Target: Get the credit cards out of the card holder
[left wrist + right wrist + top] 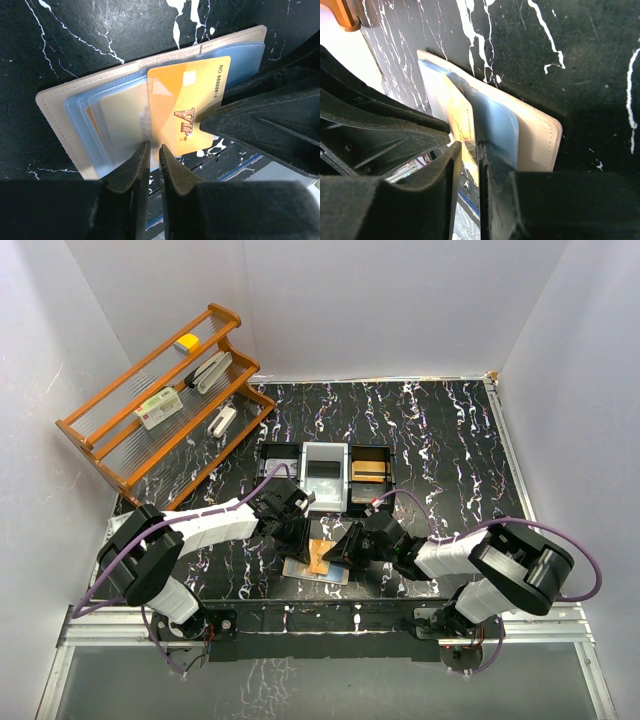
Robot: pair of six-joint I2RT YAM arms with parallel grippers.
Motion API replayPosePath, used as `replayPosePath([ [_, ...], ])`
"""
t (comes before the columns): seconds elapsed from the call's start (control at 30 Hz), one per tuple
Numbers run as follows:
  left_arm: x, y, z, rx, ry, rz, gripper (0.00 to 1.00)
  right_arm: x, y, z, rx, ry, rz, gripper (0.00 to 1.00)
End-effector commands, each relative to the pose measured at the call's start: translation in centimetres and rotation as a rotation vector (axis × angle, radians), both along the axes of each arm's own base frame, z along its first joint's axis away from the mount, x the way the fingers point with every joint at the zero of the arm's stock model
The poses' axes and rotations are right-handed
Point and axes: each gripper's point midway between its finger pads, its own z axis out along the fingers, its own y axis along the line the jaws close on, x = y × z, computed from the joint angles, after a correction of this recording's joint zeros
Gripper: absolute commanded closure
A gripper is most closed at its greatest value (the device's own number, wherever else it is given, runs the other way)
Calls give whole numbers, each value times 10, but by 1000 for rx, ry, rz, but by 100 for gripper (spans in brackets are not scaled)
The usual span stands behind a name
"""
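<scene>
Card holder (298,571) open flat on table (440,440), just beside the near edge, boxed in by a gripper on each side. Little side room. Open marble only behind tray (325,447) and off to the right. Rack (228,318) well apart, back left.

Legible on orange card (185,95): "VIP" in raised copper letters, then "NO" plus a digit string, mostly 8s, not fully readable.

Holder: beige stitched leather, blue-tinted clear sleeves (245,60), pale card (120,120) under one. Orange card skewed, partly out, one end past the holder's edge.

Right gripper (469,147) still slightly open at that card's edge. Left gripper (152,147) nearly closed, tips at the sleeve edge. Cannot tell whether pinching or only pressing.
</scene>
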Motion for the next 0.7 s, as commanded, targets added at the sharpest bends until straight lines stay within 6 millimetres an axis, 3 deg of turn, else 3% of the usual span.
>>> replayPosePath([
  [0.0, -9, 8, -6, 40, 32, -19, 88, 12, 11, 22, 61, -65, 4, 80],
  [0.13, -9, 5, -6, 33, 37, -13, 88, 11, 17, 18, 86, -42, 13, 81],
  [0.3, -9, 9, -6, 51, 31, -11, 88, 13, 17, 15, 81, -40, 3, 95],
  [0.37, -9, 11, -6, 54, 26, -9, 88, 15, 11, 13, 47, -50, -14, 100],
  [0.57, -4, 12, 0, 55, -5, 10, 87, 14, -20, 6, -104, -79, -46, 100],
  [0.67, -1, 9, 8, 37, -21, 15, 85, 18, -28, 21, -127, -137, -35, 100],
])
